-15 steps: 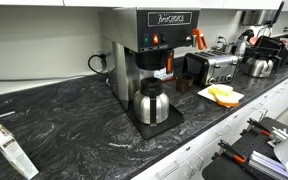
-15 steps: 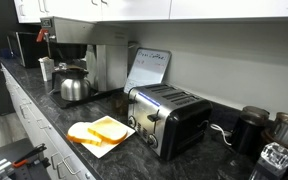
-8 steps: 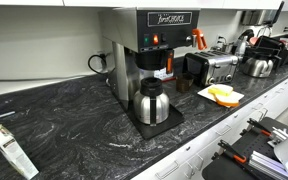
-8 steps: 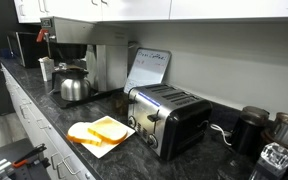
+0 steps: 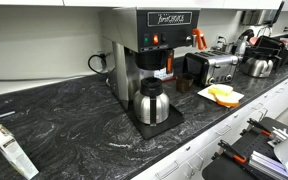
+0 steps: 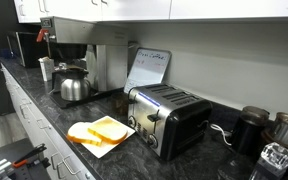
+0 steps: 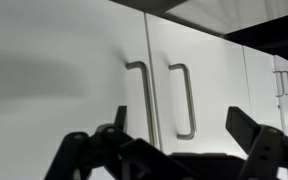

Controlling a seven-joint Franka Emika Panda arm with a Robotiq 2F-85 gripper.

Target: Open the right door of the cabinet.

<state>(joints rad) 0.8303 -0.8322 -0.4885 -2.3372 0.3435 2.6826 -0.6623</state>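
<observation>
A dark, swirly worktop [image 5: 74, 115] is running along the kitchen wall, carrying a coffee machine [image 5: 149, 40], a shiny toaster [image 6: 169, 118] and a plate [image 6: 130, 128] of bread. In the wrist view, the white cabinet's right door [image 7: 229, 80] is sitting shut, right in front of the tool [image 7: 176, 118]. Its handle [image 7: 190, 100] is standing straight up and down, just beside the left door's handle [image 7: 146, 95]. The tool is gaping wide, holding nothing.
</observation>
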